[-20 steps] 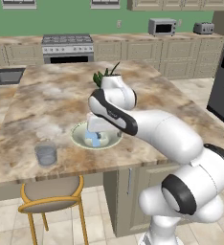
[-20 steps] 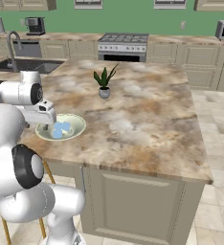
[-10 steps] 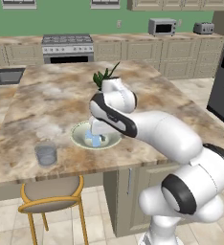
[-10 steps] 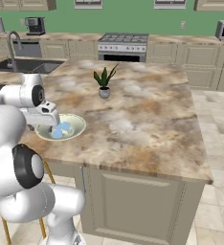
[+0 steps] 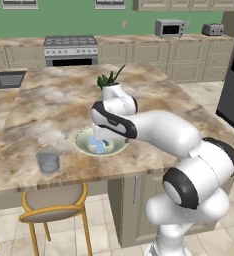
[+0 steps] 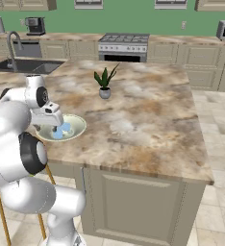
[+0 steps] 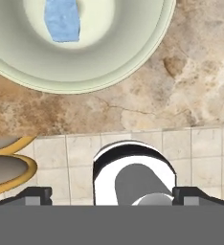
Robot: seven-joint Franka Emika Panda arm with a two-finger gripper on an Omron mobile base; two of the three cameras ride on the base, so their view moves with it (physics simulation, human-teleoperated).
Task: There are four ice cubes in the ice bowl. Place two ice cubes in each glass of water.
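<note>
Jaws of the gripper point(image 5: 100, 141) are spread wide apart and pinch nothing. They hang low over the ice bowl point(image 5: 82, 143), which sits on the bench point(image 5: 49, 105) close to its near edge. From the right side the gripper point(image 6: 56, 129) sits over the left part of the ice bowl point(image 6: 76, 129).

Light blue ice cubes point(image 5: 97, 146) lie in the middle of the bowl, close together, so you cannot count them. From the hand view one blue ice cube point(image 7: 62, 20) lies on the pale floor of the ice bowl point(image 7: 133, 57), away from the dark finger tips point(image 7: 35, 194) at the bottom.

One glass of water point(image 5: 48, 161) stands upright on the bench, to the left of the bowl and nearer the edge. It is apart from the bowl.

A small plant pot point(image 6: 104, 92) with green leaves stands farther back on the bench. A stool point(image 5: 51, 204) with a yellow frame stands on the floor under the bench edge, below the glass.
</note>
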